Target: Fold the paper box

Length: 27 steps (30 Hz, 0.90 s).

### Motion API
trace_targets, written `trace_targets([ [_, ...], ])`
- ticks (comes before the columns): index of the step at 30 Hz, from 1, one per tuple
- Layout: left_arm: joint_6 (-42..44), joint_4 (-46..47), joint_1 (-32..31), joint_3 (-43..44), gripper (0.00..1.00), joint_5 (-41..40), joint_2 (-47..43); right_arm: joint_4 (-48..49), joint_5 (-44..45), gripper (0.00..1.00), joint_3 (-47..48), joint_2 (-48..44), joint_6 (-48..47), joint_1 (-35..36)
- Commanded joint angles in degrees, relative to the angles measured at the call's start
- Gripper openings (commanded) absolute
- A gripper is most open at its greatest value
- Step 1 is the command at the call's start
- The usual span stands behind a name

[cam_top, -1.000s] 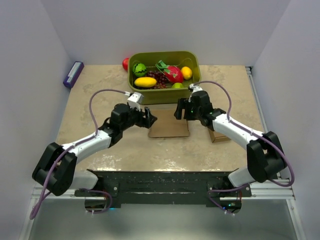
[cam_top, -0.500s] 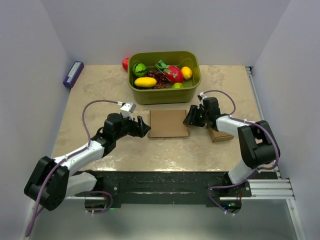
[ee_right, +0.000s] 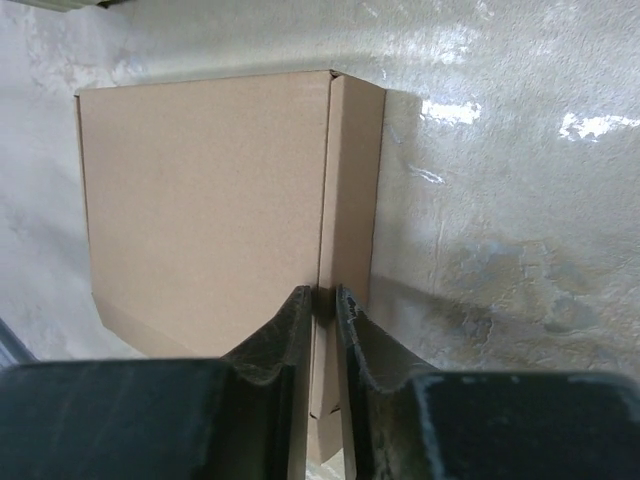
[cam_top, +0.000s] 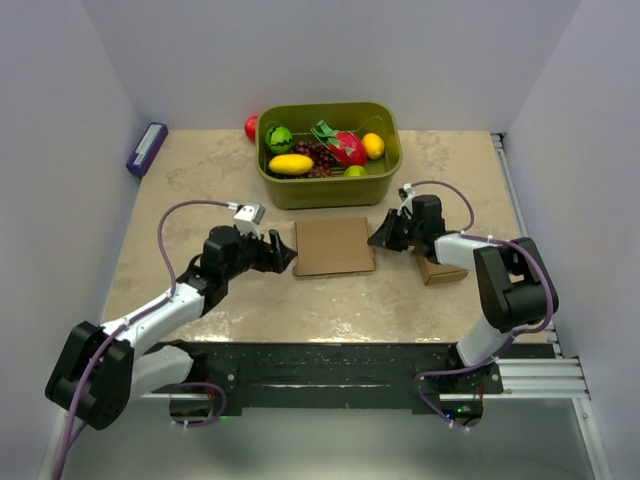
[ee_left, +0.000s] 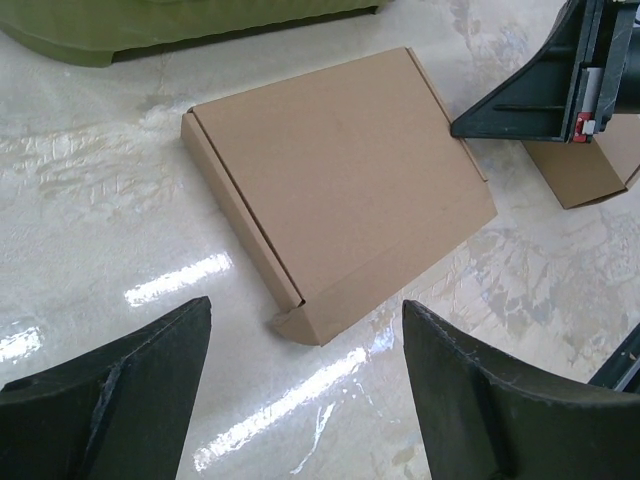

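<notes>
- A flat brown box (cam_top: 335, 246) lies mid-table (cam_top: 200, 180), just in front of a green bin (cam_top: 330, 190)
- The left pincer (cam_top: 284, 253) sits just beside the box's left edge; its jaws stand wide and hold nothing
- The right pincer (cam_top: 380, 237) meets the box's right edge; its jaws are narrow, almost together
- The left wrist view shows the box (ee_left: 340, 180) lying beyond both wide fingers (ee_left: 110, 390), apart from them; the right pincer's tip touches the far edge
- Only the right wrist view shows the narrow fingers (ee_right: 290, 340) straddling the crease beside the box's (ee_right: 200, 200) edge strip; whether they pinch cardboard, I cannot tell
- Only the top view shows fruit inside the bin; a second brown box sits under the right arm
</notes>
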Motion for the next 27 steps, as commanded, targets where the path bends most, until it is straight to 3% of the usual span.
trace_targets([
  [1, -0.56, -0.17, 0.93, 0.26, 0.82, -0.43, -2.24, 0.82, -1.5, 0.08, -1.6, 1.57, 0.56, -0.22],
  [6, -0.73, -0.79, 1.72, 0.35, 0.83, 0.01, -3.38, 0.47, -0.53, 0.0, -2.31, 2.45, 1.0, -0.57],
  [27, -7.32, 9.48, 4.97, 0.08, 0.84, 6.86, 2.76, 3.19, -4.57, 0.0, -5.56, 7.2, 3.55, -6.64],
])
